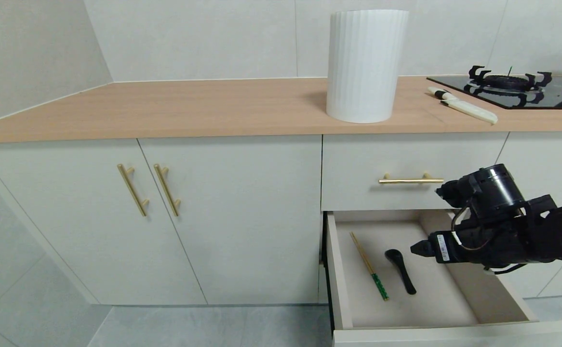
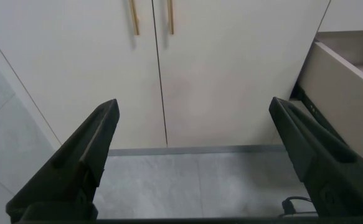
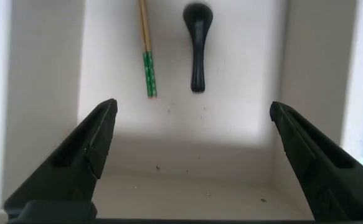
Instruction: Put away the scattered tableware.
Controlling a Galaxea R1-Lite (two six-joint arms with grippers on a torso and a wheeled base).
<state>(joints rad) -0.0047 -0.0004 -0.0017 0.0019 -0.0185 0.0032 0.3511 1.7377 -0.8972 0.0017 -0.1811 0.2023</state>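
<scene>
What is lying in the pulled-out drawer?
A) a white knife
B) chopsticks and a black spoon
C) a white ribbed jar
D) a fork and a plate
B: a pair of wooden chopsticks with green tips and a black spoon lie side by side on the floor of the open white drawer, while the white knife lies up on the wooden countertop.

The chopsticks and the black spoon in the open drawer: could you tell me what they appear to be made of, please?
The chopsticks look like bamboo or pale wood: matte tan shafts, with green patterned coating on one end. The spoon is uniformly black with a faint sheen, so glazed ceramic or melamine plastic; the pictures leave that open.
</scene>
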